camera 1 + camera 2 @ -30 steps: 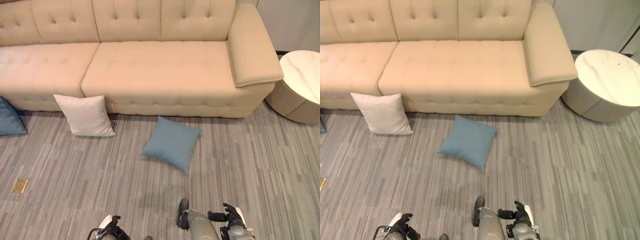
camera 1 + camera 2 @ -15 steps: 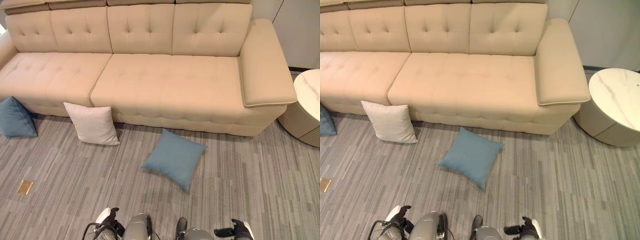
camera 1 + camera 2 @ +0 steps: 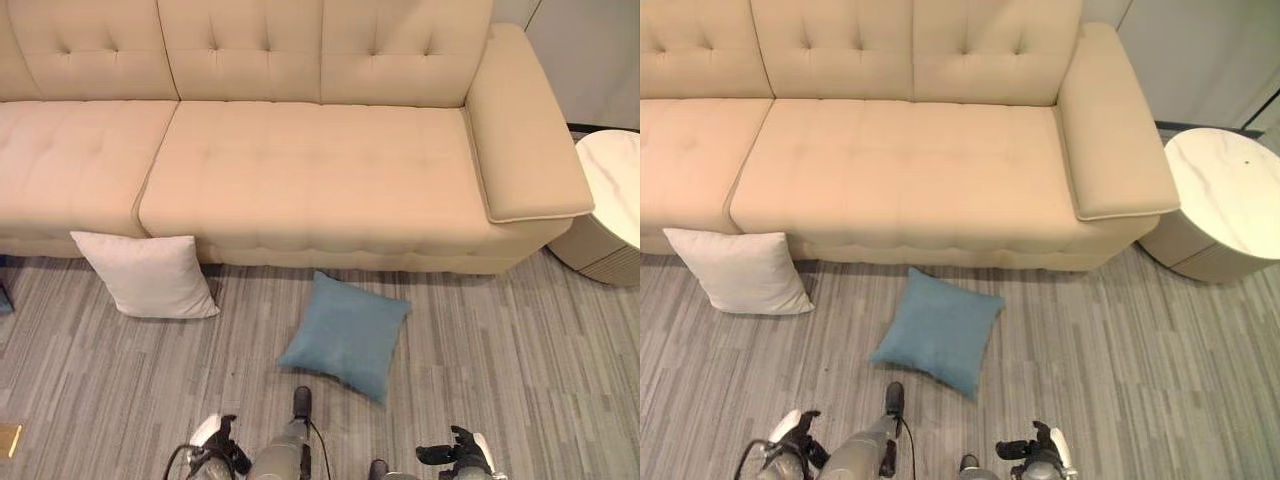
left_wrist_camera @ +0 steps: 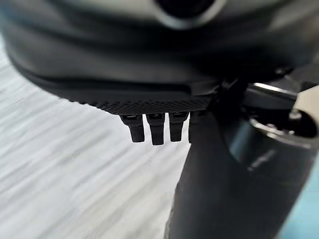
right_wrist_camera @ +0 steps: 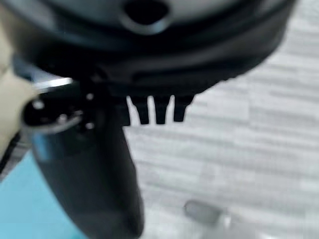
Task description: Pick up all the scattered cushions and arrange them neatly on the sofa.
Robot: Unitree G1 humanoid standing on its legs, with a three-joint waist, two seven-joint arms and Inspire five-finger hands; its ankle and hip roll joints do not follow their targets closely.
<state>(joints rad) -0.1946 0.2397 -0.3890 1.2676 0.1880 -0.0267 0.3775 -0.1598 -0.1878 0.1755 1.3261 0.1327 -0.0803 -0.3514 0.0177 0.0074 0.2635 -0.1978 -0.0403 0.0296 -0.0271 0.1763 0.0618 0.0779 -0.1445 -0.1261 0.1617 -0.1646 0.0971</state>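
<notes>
At the far left of the left eye view, a white cushion leans against the front of the sofa, standing on the carpet just below the line between the two seat parts. The seats of the sofa carry no cushion yet, so no part of the task looks done.

At the bottom edge, left of centre, the left hand hangs low with nothing in it. In the left wrist view its fingers point straight out and are relaxed, with only carpet past them.

A little right of centre, a blue cushion lies flat on the carpet, near the sofa front but apart from it, with one corner pointing to the lower right.

At the bottom right, the right hand is also empty. Its fingers show straight and loose in the right wrist view, above the carpet.

At the right edge stands a round white table, beside the sofa arm.

Both cushions are probably light and soft, and will give way under the fingers, not slip. I think a corner or an edge is the best place to pinch. The white one offers its upper edge; the blue one needs the fingers to go under one side.
</notes>
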